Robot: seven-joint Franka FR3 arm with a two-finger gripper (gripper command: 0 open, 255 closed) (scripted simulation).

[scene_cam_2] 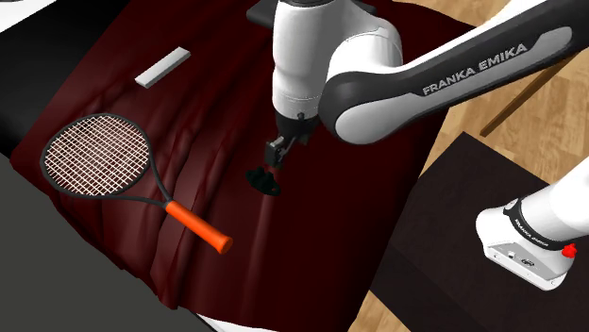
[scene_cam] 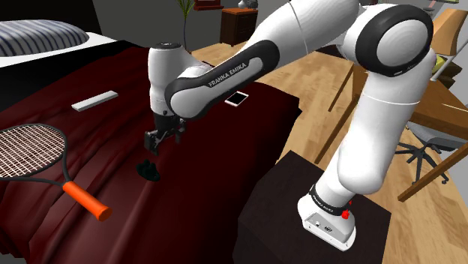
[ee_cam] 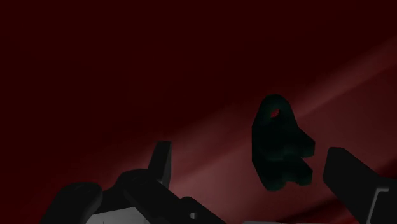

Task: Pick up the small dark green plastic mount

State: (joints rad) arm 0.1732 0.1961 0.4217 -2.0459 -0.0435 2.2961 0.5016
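Currently, the tool [scene_cam: 154, 142] is released: its two fingers stand apart and clasp nothing. The small dark green mount [scene_cam: 148, 169] lies on the dark red cover of the bed [scene_cam: 90, 139], just below the tool tips and clear of them. In the wrist view the mount sits between the fingers, closer to one, touching neither. A racket [scene_cam: 34, 150] with an orange grip lies on the bed, well apart from the tool.

Bedspread [scene_cam: 90, 142] showing deep maroon throughout. Mount [ee_cam: 278, 143] reading very dark green, near black. Racket [scene_cam_2: 99, 156] carrying black frame, white string grid, orange grip. Pillow [scene_cam: 37, 36] wearing grey-and-white stripes. Arm [scene_cam: 300, 37] showing white, joints dark; gripper [scene_cam: 154, 144] black.
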